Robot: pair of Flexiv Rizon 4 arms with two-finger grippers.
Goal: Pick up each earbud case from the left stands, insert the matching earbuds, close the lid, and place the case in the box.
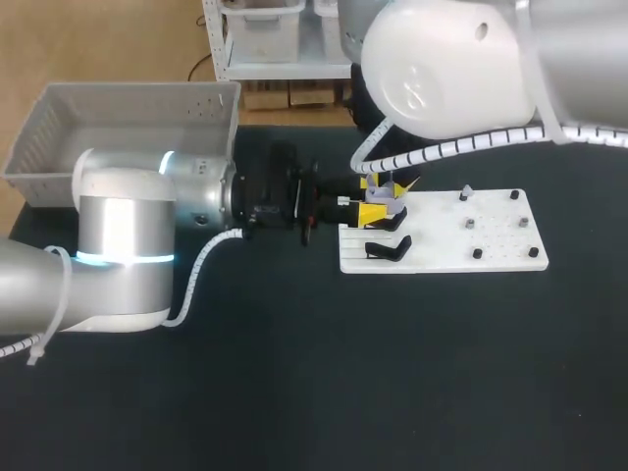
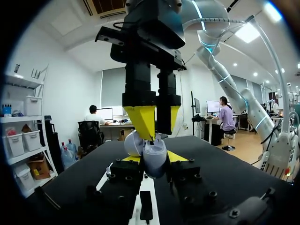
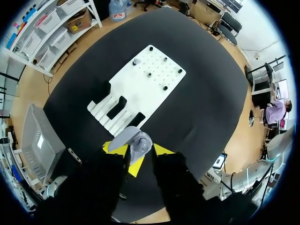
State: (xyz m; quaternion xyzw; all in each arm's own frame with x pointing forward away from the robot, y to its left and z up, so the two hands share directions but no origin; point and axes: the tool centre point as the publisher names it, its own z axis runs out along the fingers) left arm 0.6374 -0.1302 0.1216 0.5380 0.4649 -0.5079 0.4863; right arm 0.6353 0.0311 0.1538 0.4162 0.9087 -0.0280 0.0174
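earbud case (image 2: pixel 153 161): likely light, slick hard shell, lid looks open | left gripper (image 1: pixel 379 212) fingers clamped on body sides, best hold | right gripper (image 2: pixel 157 131): grip unclear

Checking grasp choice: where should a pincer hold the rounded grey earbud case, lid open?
Probably the lower shell of the rounded grey earbud case, pinched across its sides, coming in level like the left pincer: its lid tilts open, so the top should stay clear.

earbud case (image 1: pixel 391 196): mostly in view | box (image 1: pixel 59 128): near wall behind left arm (image 1: pixel 128 245) | board pegs (image 1: pixel 471 224): too small
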